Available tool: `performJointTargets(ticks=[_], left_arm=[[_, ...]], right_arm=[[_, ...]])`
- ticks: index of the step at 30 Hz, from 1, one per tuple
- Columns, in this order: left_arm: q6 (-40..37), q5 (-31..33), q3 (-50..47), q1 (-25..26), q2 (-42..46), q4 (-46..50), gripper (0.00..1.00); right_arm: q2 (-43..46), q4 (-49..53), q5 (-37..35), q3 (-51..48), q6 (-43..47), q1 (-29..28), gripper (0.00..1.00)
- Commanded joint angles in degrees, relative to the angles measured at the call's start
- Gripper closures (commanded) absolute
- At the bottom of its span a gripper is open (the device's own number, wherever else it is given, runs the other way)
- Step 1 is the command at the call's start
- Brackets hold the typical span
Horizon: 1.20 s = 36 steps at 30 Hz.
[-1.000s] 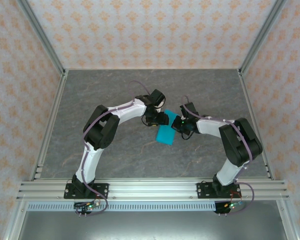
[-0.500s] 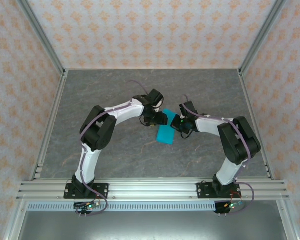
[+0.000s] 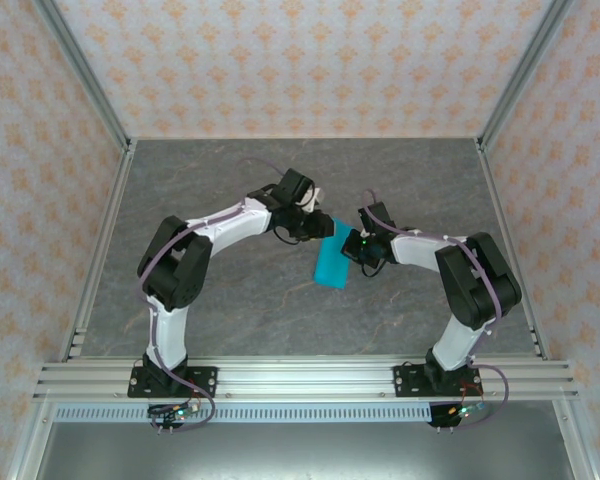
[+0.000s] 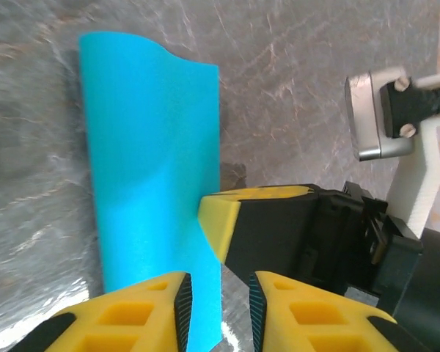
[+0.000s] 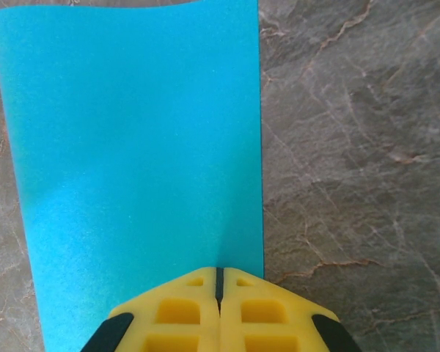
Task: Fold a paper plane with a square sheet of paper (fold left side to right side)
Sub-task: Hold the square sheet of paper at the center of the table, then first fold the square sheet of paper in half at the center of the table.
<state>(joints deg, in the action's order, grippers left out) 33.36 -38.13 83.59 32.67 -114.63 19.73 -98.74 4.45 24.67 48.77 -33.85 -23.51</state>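
1. Status: the square sheet of paper (image 3: 330, 262) lies on the counter (image 3: 230, 310) between the two arms, just ahead of both wrists. It reads as a narrow rectangle, not a square. We judge the left-to-right fold is laid over but not yet creased, since the far edge bows in the left wrist view (image 4: 150, 183).
2. Right jaws: closed tight, tips meeting over the sheet partway along its length, close to its right-hand edge in the right wrist view (image 5: 132, 147). We judge they pin the paper to the counter. Whether they nip any of it, we can't tell.
3. Left jaws: apart w/ a narrow gap, and the sheet's long edge runs into that gap. They sit just beside the right arm's yellow fingertip (image 4: 220, 220). No grip on the paper that we can see.
4. Step in hand (our judgement): square up the free edges, then set the crease.
5. Rec. a: keep the right jaws down as the anchor, or the layers may skew.
6. Rec. b: check the long edges lie flush along their length before pressing. The bowed far end is the likely mismatch.
7. Rec. c: close the left jaws and stroke along the folded side, working from the near end toward the far end, w/ light pressure.
8. Risk: the two arms are v. close together, so we keep the left sweep clear of the right fingertip.
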Motion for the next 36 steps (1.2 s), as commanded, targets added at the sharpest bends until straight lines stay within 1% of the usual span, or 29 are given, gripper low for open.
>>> performJointTargets(ticks=[1,8,11,17,27,36], left_arm=[[1.06,-3.27,1.57,0.65,-3.22,-1.9,0.73],[0.79,-1.03,1.41,0.64,-6.69,-0.22,0.77],[-0.7,1.91,1.4,0.6,-7.17,2.36,0.79],[-1.5,3.31,-0.26,0.14,-7.8,2.78,0.8],[-1.98,2.97,-4.84,-1.88,-6.62,1.37,0.84],[-2.43,1.84,-9.42,-4.76,-1.62,0.44,0.84]], right_arm=[[-3.17,6.53,-2.76,-1.04,0.53,-0.49,1.0],[-3.26,7.02,-2.75,-0.79,0.88,-0.61,1.0],[-3.29,7.47,-2.91,-0.68,1.14,-0.58,1.0],[-3.76,8.43,-3.09,-0.42,1.76,-0.84,1.0],[-4.32,9.52,-3.52,-0.43,2.34,-0.85,1.0],[-4.32,10.28,-3.86,-0.28,2.69,-0.86,1.0]])
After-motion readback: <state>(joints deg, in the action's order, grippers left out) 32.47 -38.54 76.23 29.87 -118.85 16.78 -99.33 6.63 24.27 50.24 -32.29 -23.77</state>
